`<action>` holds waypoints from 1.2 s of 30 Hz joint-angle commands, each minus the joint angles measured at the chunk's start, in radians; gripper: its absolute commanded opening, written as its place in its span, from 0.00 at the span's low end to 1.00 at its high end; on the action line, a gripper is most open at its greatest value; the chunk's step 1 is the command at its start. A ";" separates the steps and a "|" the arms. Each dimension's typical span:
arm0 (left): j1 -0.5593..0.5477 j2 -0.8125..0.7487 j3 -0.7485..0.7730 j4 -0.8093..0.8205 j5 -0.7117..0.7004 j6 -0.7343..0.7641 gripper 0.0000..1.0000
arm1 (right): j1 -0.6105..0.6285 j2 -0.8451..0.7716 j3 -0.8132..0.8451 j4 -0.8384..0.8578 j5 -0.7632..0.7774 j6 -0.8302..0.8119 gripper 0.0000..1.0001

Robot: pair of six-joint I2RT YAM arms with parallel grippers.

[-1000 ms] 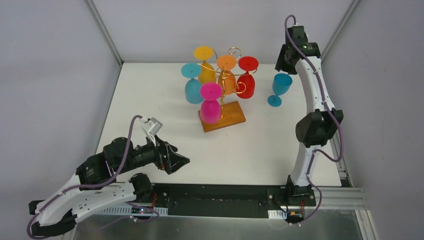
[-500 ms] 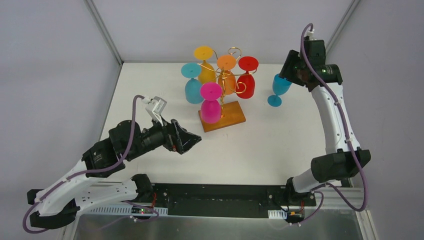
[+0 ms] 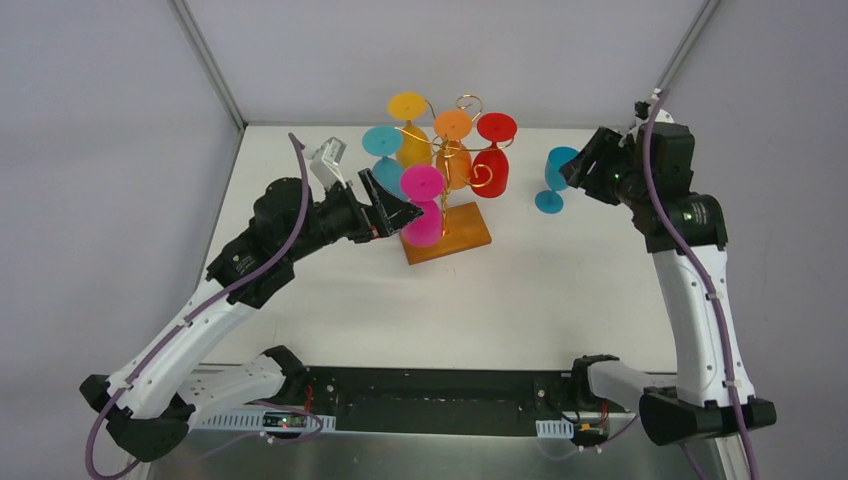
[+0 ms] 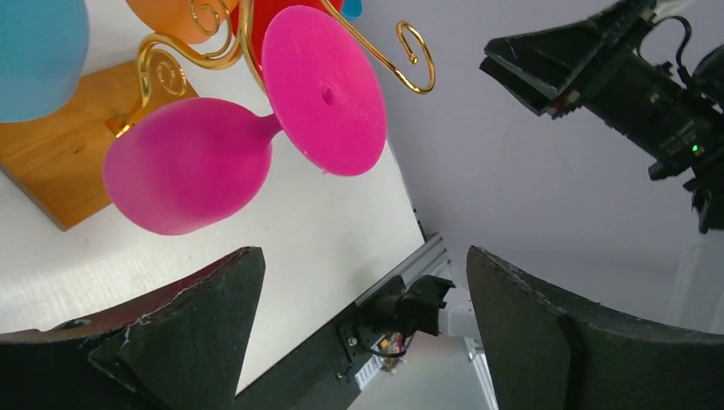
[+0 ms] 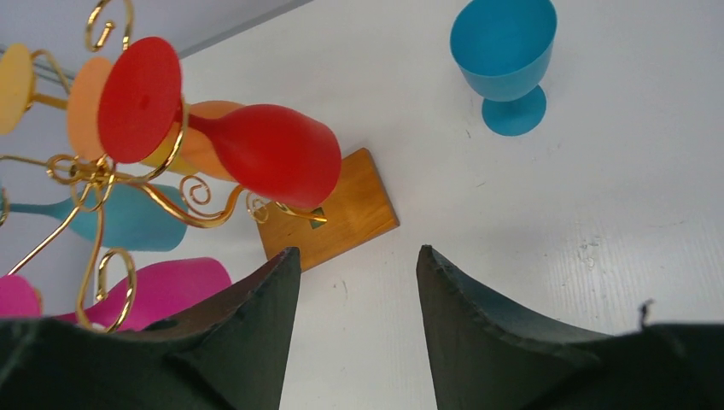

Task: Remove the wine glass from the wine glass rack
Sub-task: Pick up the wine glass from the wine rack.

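The left gripper [image 3: 402, 210] had travelled from the near-left part of the table [image 3: 300, 300] up to the wine glass rack [image 3: 447, 237], and its spread, empty fingers now stood just beside the magenta wine glass [image 3: 421, 206]. That glass still hung bowl-down by its foot from a front scroll arm, as before. The light-blue [image 3: 384, 175], yellow [image 3: 410, 125], orange [image 3: 454, 145] and red [image 3: 493, 150] glasses also hung unmoved, and the rack kept its place at the back centre of the table. The right gripper [image 3: 578, 170] had swung out from over the back-right corner to the right of the blue glass [image 3: 552, 180], which stood upright on the table where it had been. Its fingers were parted around nothing, well above that glass. They did not touch it.
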 commanded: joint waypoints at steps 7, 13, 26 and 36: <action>0.068 0.076 0.040 0.141 0.097 -0.152 0.76 | 0.008 -0.178 -0.094 0.060 -0.084 0.038 0.55; 0.106 0.089 0.024 0.160 0.103 -0.206 0.66 | 0.009 -0.246 -0.136 0.080 -0.116 0.059 0.55; 0.162 0.129 -0.007 0.235 0.164 -0.290 0.50 | 0.009 -0.284 -0.176 0.090 -0.131 0.070 0.54; 0.189 0.143 -0.027 0.272 0.178 -0.318 0.36 | 0.011 -0.285 -0.188 0.099 -0.141 0.070 0.53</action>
